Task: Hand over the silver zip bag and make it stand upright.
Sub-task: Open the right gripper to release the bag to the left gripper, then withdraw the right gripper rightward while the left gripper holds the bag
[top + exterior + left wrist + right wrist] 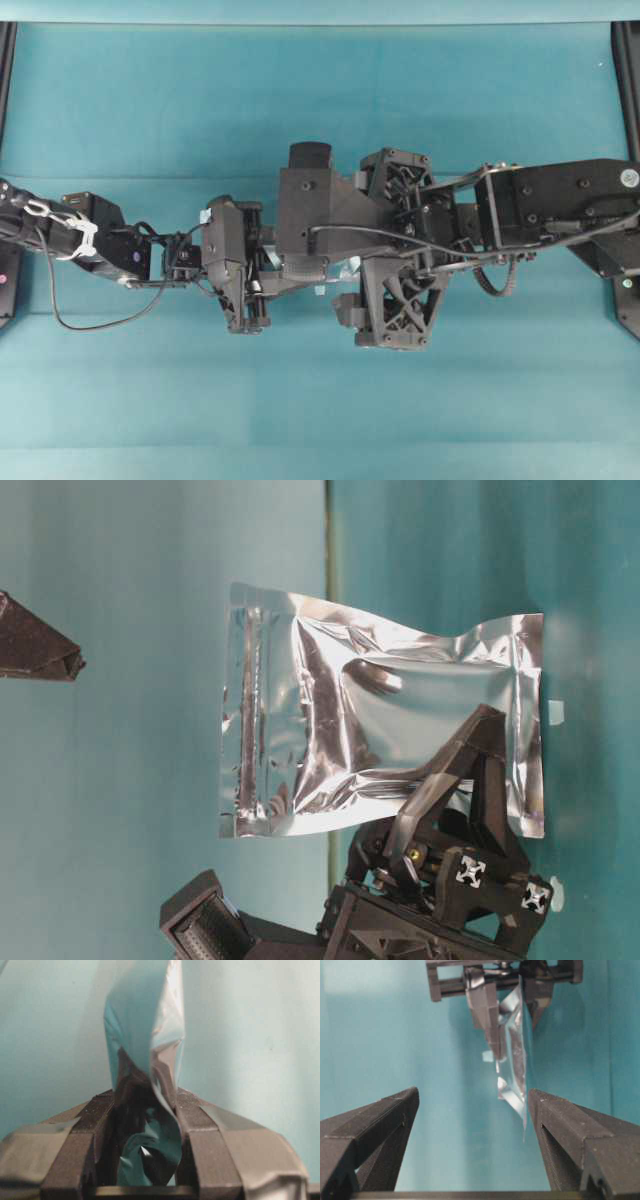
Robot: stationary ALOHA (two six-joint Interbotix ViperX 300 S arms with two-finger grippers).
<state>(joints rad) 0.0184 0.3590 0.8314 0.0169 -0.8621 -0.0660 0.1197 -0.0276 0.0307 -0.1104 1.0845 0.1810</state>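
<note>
The silver zip bag (380,730) is a crinkled foil pouch standing upright on the teal table. My left gripper (145,1100) is shut on one end of it, and the foil is bunched between its fingers (200,1125). The table-level view shows the bag broadside with the left gripper (470,770) clamped on its edge. In the right wrist view the bag (512,1055) stands edge-on in the left gripper (515,1035). My right gripper (472,1097) is open wide, and the bag's free corner lies close to its right finger (560,1120) without touching. From overhead the bag is mostly hidden under both wrists.
Both arms meet over the middle of the teal table (320,100). Two tiny white scraps (556,712) (556,892) lie on the cloth. Black frame rails (8,80) run along the left and right edges.
</note>
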